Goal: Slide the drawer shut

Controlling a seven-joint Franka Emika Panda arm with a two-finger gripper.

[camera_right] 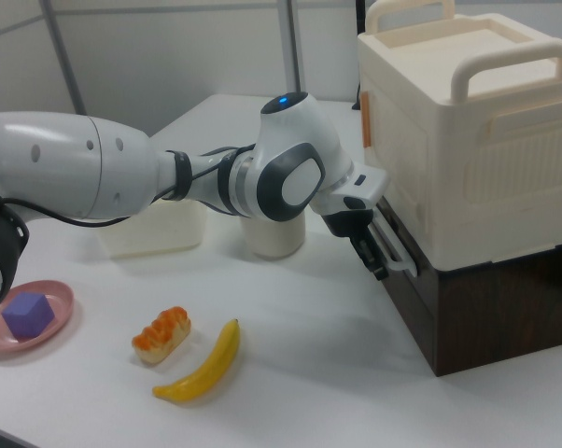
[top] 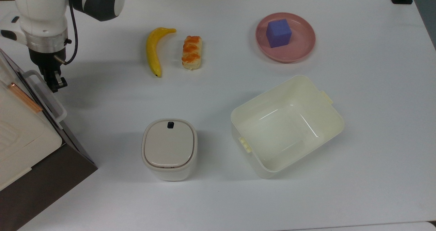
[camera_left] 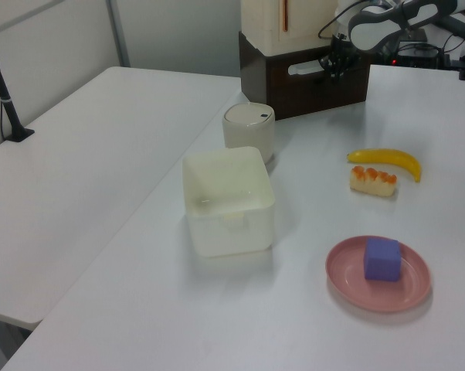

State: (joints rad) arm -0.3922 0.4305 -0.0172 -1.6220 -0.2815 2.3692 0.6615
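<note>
Drawer flush in cabinet; white handle touching gripper. Jaws pressed against handle's end, closed.

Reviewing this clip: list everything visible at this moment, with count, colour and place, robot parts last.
drawer: 1, dark brown front with white loop handle, pushed into the brown cabinet at the top view's left edge
cream case: 1, cream, on top of the cabinet
banana: 1, yellow, top view's upper left of centre
bread: 1, tan with orange glaze, just right of the banana in the top view
plate: 1, pink, top view's upper right
cube: 1, purple, on the plate
tub: 1, cream, empty, top view's right of centre
lidded bin: 1, white, left of the tub in the top view
table: 1, white
gripper: 1, black, at the drawer handle
</note>
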